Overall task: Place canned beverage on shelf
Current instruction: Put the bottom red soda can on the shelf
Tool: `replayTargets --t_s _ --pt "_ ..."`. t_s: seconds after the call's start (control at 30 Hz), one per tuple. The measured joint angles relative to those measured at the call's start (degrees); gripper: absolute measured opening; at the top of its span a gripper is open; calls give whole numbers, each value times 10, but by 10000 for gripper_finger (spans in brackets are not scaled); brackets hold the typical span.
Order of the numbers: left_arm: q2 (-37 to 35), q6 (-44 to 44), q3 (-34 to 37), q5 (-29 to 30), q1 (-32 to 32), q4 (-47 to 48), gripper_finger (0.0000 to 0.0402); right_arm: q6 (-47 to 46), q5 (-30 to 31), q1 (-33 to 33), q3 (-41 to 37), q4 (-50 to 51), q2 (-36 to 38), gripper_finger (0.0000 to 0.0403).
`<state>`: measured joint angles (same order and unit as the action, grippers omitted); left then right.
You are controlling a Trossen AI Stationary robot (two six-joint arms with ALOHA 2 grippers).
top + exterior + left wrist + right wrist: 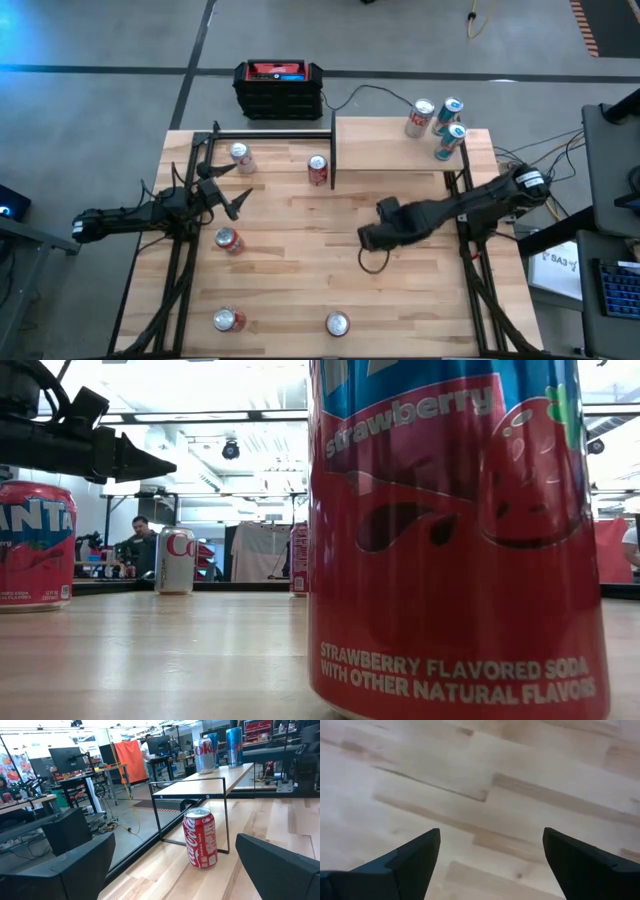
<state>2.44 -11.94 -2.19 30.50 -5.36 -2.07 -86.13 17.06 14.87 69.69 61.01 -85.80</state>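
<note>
The shelf [395, 145] stands at the table's far right, with three cans [447, 125] upright on it. Several more cans stand on the tabletop: a red cola can [318, 170] beside the shelf's left posts, one [240, 157] at the far left, one [229, 240] at mid-left, and two near the front edge [229, 320] [338, 323]. My right gripper [368, 238] hangs open over the bare middle of the table, pointing down, with only wood between its fingers [491, 850]. My left gripper [235, 195] stays open and level at the left, facing the cola can [201, 837].
A black-and-red box [279, 88] sits beyond the table's far edge. Black frame rails run along both sides of the table [180, 270] [480, 270]. A strawberry soda can [460, 540] fills the low view. Bare wood lies between the middle and the front edge.
</note>
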Motion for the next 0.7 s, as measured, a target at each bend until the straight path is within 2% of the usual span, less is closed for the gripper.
replayTargets --t_s 0.37,0.7 --pt "0 0 0 0 0 0 399 -94 71 128 16 -42 -45 334" --pt "0 0 0 0 0 0 399 -137 95 205 109 -44 -129 334"
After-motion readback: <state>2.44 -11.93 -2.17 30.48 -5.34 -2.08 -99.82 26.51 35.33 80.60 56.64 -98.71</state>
